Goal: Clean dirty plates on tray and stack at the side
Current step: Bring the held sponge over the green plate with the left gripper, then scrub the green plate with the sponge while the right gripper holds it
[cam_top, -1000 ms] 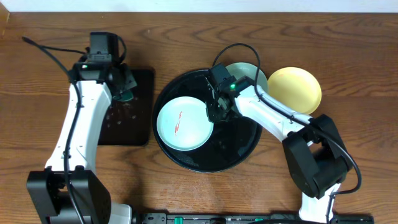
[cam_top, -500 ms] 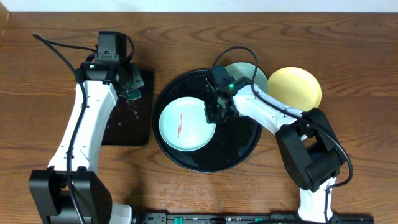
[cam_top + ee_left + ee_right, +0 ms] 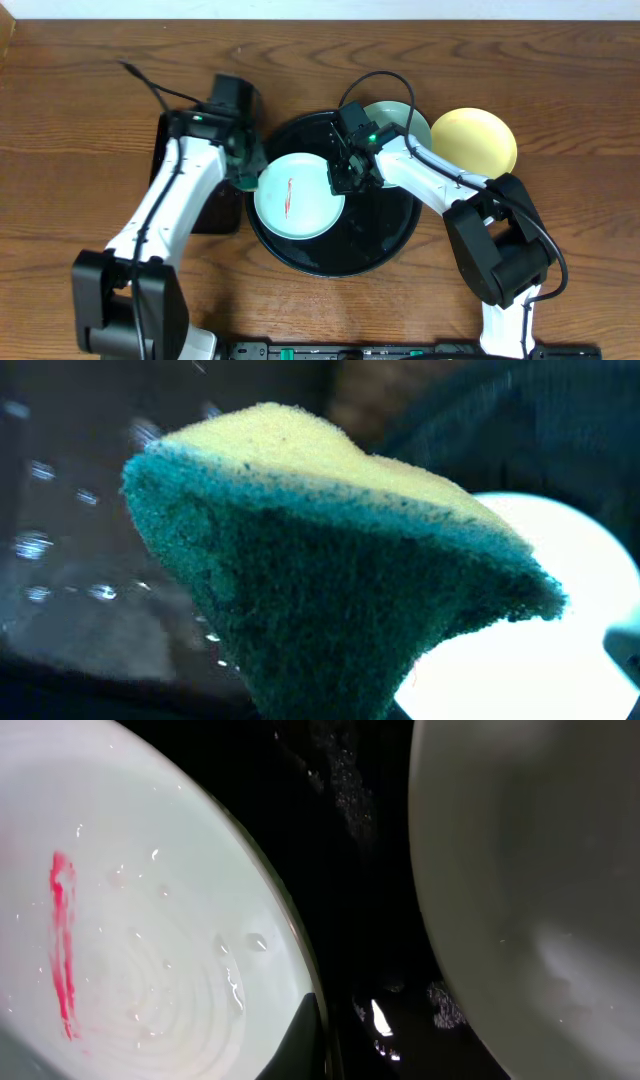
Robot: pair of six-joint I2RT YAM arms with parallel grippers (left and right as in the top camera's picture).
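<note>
- Left gripper [image 3: 244,172], jaws pinching the sponge [image 3: 330,600]: press its green face flat along the red smear [image 3: 288,197].
- Right gripper [image 3: 341,178], jaws seemingly clamping the rim of the mint-blue plate [image 3: 300,215]: steady it.

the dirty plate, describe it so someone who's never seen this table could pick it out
Find the large round black tray in the middle of the wooden table. The dirty plate is the pale mint one lying inside the tray's left half. Unlike the second mint plate at the tray's back rim and the yellow plate right of that, it carries a thin red streak.
</note>
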